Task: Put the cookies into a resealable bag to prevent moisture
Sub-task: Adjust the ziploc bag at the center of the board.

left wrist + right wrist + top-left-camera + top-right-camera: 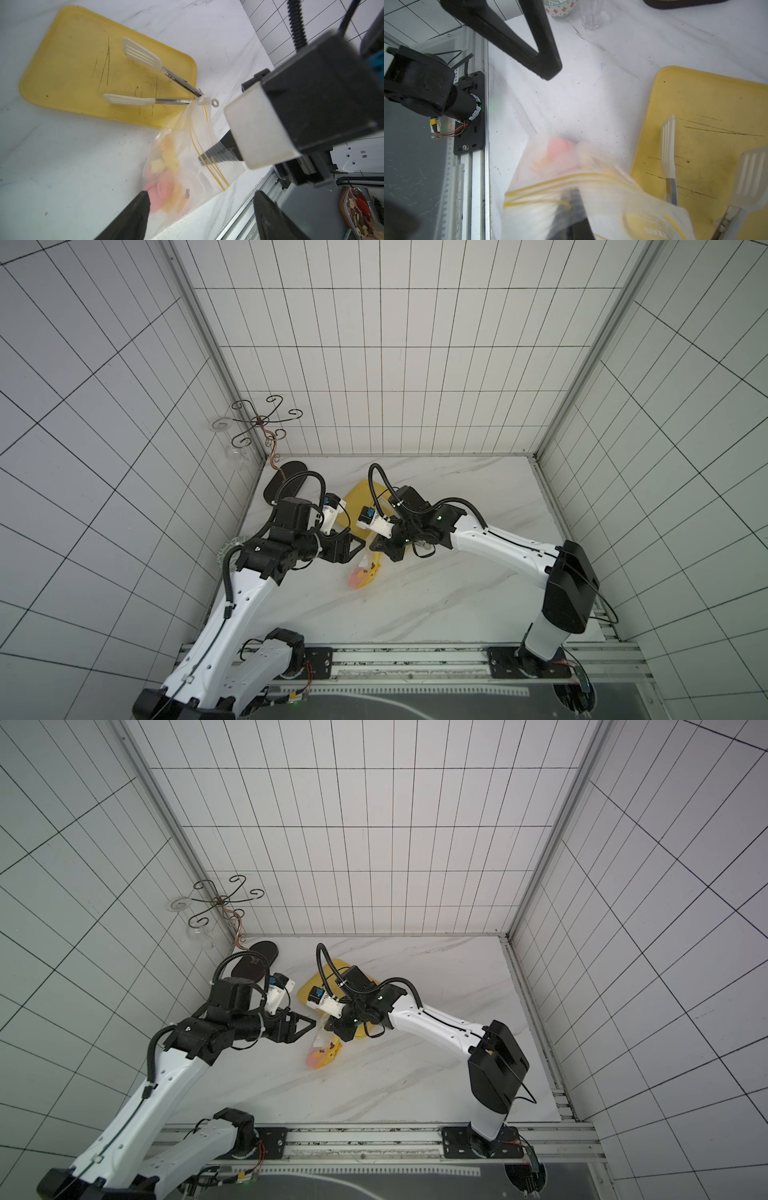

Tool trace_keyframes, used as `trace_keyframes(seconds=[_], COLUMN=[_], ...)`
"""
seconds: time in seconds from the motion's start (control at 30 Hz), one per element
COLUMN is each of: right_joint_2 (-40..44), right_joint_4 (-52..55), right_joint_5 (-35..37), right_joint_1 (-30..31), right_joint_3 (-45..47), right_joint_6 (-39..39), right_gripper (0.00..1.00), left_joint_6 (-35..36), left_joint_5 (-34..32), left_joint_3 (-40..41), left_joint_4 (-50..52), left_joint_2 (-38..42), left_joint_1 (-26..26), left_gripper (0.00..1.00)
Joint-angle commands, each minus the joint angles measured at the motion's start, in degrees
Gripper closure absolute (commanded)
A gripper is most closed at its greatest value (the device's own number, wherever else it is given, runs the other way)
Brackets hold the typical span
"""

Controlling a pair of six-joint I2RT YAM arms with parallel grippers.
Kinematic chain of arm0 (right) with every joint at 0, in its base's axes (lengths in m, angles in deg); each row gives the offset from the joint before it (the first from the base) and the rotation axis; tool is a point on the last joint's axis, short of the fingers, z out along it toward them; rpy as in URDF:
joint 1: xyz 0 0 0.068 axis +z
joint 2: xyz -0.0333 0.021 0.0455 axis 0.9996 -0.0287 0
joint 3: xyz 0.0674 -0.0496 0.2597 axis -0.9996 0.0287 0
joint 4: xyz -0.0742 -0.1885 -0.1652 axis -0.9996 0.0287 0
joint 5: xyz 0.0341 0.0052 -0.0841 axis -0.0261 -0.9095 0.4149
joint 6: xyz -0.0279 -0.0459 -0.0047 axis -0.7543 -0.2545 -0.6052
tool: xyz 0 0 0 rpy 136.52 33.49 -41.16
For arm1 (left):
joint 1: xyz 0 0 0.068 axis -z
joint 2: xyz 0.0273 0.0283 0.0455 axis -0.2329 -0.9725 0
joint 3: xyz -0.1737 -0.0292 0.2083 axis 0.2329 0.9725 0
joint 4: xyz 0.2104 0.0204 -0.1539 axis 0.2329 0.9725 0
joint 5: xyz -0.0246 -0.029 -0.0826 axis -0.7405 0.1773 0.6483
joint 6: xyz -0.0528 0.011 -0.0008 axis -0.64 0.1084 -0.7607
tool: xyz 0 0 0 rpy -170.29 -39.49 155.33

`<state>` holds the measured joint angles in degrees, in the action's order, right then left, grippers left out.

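The resealable bag hangs from my right gripper, a clear floppy pouch with a yellow zip line. My right gripper is shut on its zip end, the dark fingers showing through the plastic. Inside the bag lie the cookies: pink rounds and a pale flower-shaped piece, seen as a pink blur in the right wrist view. My left gripper stands open to the left of the bag's zip end, clear of the pink rounds. In both top views the left gripper faces the right one.
A yellow tray lies behind the bag, with white-tipped tongs on it. A glass and a patterned cup stand at the left. A wire stand's black base fills the back-left corner.
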<state>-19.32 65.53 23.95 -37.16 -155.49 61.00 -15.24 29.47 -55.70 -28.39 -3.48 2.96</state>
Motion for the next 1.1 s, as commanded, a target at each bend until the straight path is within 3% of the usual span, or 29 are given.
trace_keyframes(seconds=[0.0,0.07,0.13,0.27,0.5,0.57,0.63,0.87,0.93,1.03,1.07], right_joint_2=[-0.97,-1.48,-1.82,-2.91,-2.99,-3.35,-3.63,-4.07,-3.9,-3.34,-2.99], right_joint_4=[2.89,3.43,3.63,5.4,6.09,6.61,7.05,8.31,8.44,8.57,8.51], right_joint_5=[-5.25,-5.65,-6.84,-8.93,-10.33,-11.27,-11.67,-11.79,-10.8,-9.21,-8.76], right_joint_1=[-1.42,-2.01,-2.93,-3.73,-4.88,-4.97,-4.97,-4.9,-4.96,-4.88,-4.94], right_joint_3=[-6.07,-6.15,-6.49,-7.61,-8.13,-8.62,-8.83,-9.32,-9.41,-9.46,-9.26], right_joint_6=[1.23,0.93,1.01,-0.26,-0.91,-1.27,-1.51,-2.49,-2.81,-3.44,-3.56], right_gripper=[0.98,0.98,0.98,0.99,0.98,0.98,0.98,0.97,0.96,0.92,0.89], left_joint_6=[3.17,3.65,4.43,7.45,13.85,15.86,16.78,18.97,19.98,22.07,22.7], left_joint_5=[-4.41,-13.7,-13.64,-20.4,-17.18,-20.96,-21.04,-23.98,-24.34,-24.63,-24.46], left_joint_3=[-1.9,-0.68,0.94,1.45,7.2,8.97,9.48,6.0,4.6,3.62,3.54], left_joint_4=[-4.7,-8.31,-8.25,-8.37,-16.3,-18.66,-21.15,-21.33,-18.77,-16.0,-15.82], left_joint_2=[-0.66,-0.89,-1.68,-1.98,-1.95,-1.42,-1.82,-7.52,-8.57,-8.49,-8.03], left_joint_1=[7.69,14.54,14.77,15.3,17.05,16.89,16.8,16.8,16.8,16.8,16.8], left_gripper=[0.23,0.22,0.24,0.29,0.48,0.51,0.59,0.72,0.8,1.0,1.0])
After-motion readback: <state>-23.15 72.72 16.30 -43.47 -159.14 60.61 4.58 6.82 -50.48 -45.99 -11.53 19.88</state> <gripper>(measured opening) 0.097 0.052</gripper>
